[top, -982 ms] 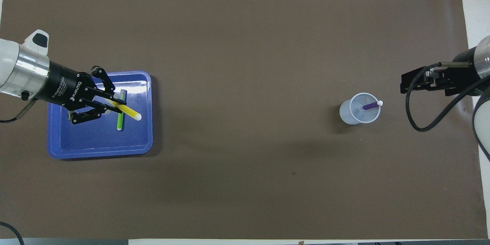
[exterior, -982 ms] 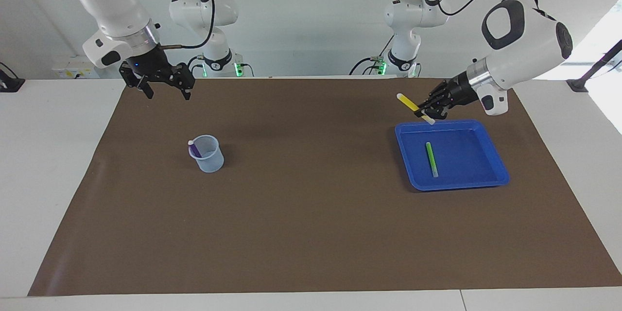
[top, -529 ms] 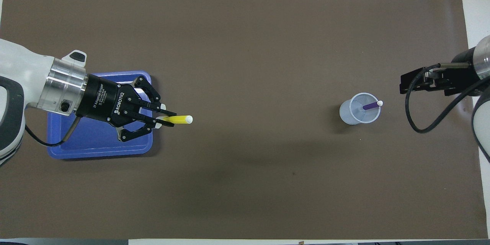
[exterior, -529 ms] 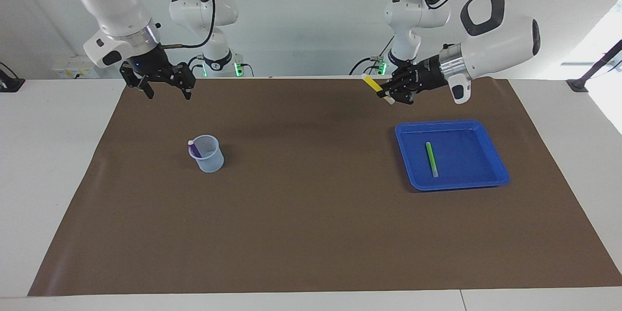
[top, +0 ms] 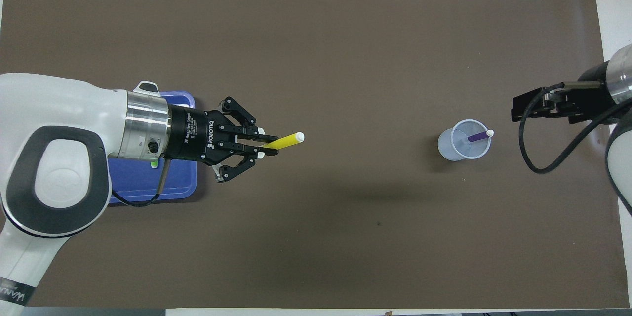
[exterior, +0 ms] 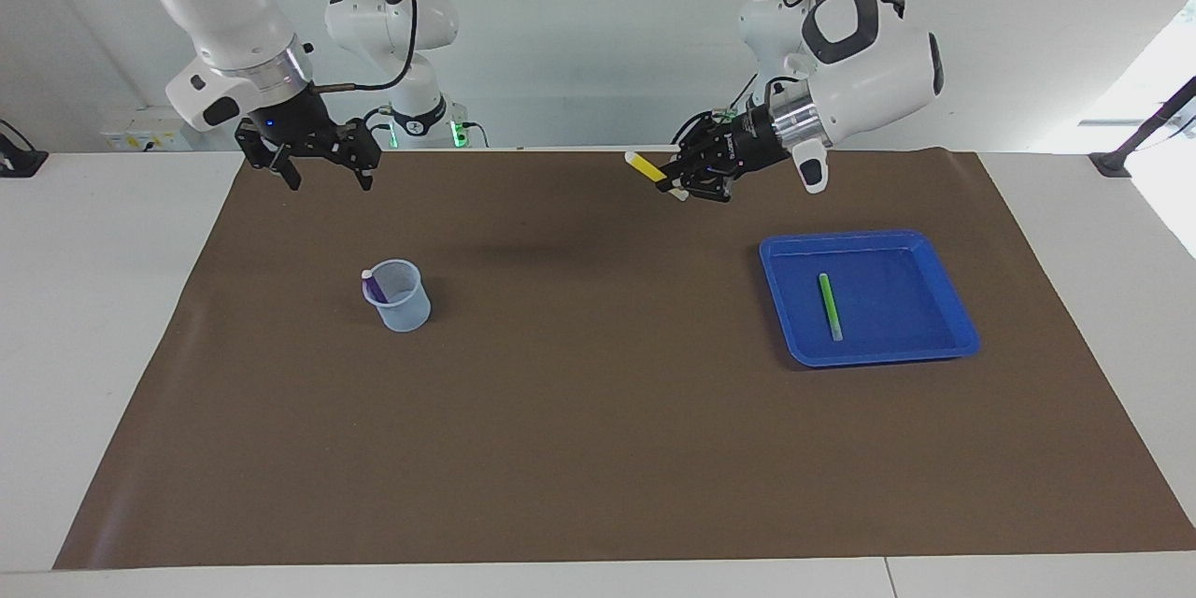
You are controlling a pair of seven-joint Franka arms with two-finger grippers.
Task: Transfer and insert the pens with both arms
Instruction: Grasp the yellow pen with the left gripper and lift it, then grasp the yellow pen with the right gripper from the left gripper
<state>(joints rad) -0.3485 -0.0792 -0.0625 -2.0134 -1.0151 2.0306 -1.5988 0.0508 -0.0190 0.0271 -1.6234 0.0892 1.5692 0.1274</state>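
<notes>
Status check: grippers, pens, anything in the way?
Left gripper shut on yellow pen, over bare mat. Right gripper open, waiting. Purple pen in cup; green pen in tray. Path clear.

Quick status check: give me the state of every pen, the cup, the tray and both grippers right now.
yellow pen: held in the air over the mat, tilted.
green pen: lying flat in the tray.
purple pen: standing slanted in the cup.
cup: upright on the mat.
tray: flat on the mat.
left gripper: shut on the yellow pen.
right gripper: open, empty, waiting above the mat.
</notes>
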